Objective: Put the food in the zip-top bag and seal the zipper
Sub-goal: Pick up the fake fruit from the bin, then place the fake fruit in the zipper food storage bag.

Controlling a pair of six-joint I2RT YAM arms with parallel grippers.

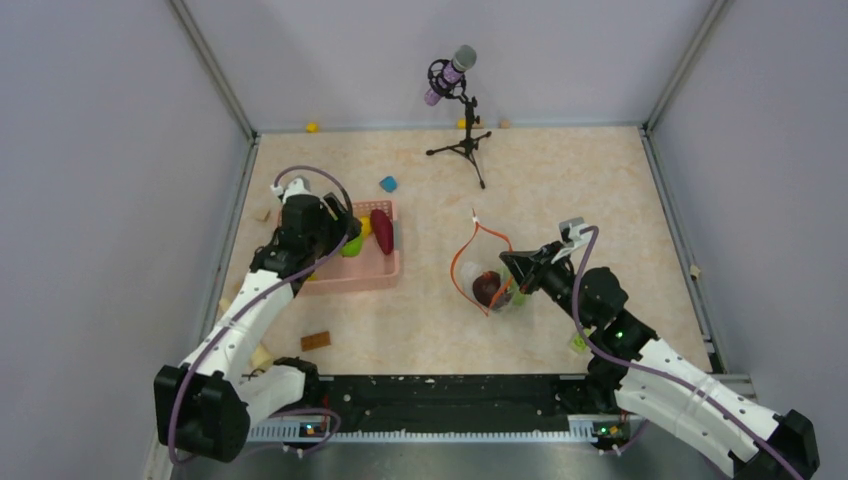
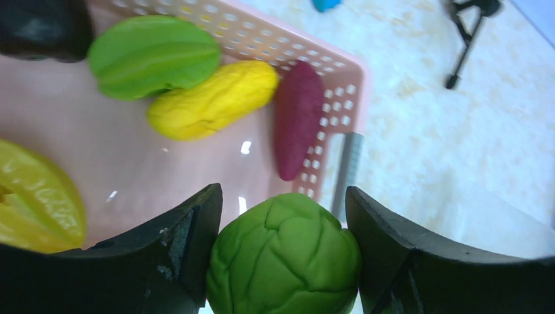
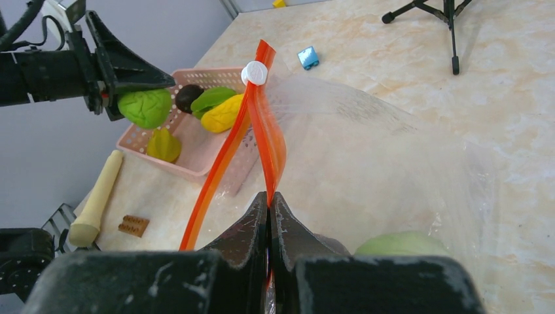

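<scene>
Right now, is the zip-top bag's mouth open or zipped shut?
Open: the zipper bows apart into a loop, one strip pinched by the right end effector.

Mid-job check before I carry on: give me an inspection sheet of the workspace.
Surface: beige table, nothing spilled seen.
Job's things: zip-top bag mouth open, light green piece inside; yellow piece and maroon piece in pink basket.
Clutter: blue block, brown block.
Grippers: left gripper shut on green piece; right gripper shut on zipper.
Cables: purple cable along each arm, no snag seen.
Surroundings: microphone stand, grey walls.
</scene>
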